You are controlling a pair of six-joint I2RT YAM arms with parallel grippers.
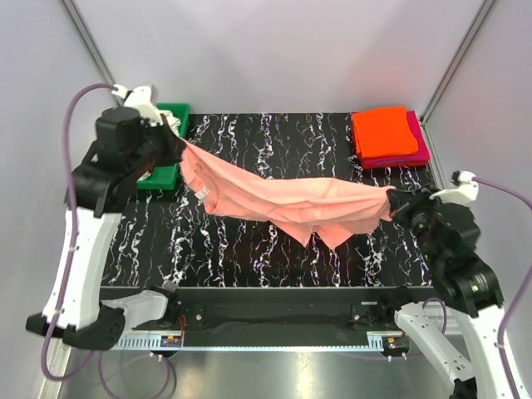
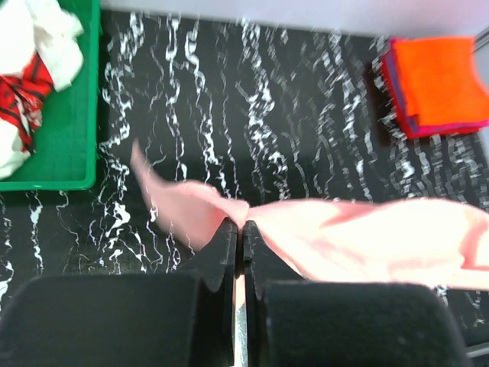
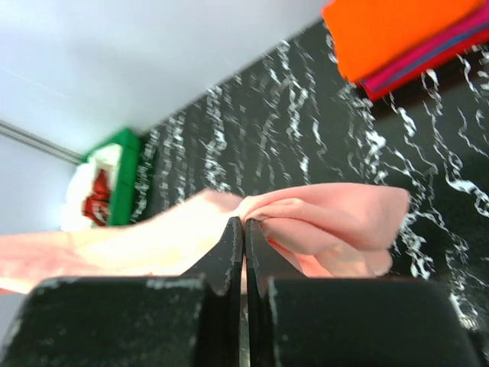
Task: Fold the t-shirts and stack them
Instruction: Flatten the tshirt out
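Shirt (image 1: 283,199), salmon-pink, my left gripper (image 2: 239,225) clamped on one end, my right gripper (image 3: 244,222) pinching the other, sagging between them

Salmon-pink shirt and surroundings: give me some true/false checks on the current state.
1. The left gripper and right gripper are both shut on the salmon-pink shirt. True.
2. The shirt lies flat on the table. False: it hangs stretched between the two grippers.
3. An orange shirt tops the folded stack at far right. True.
4. The green bin is empty. False: it holds white and red cloth.
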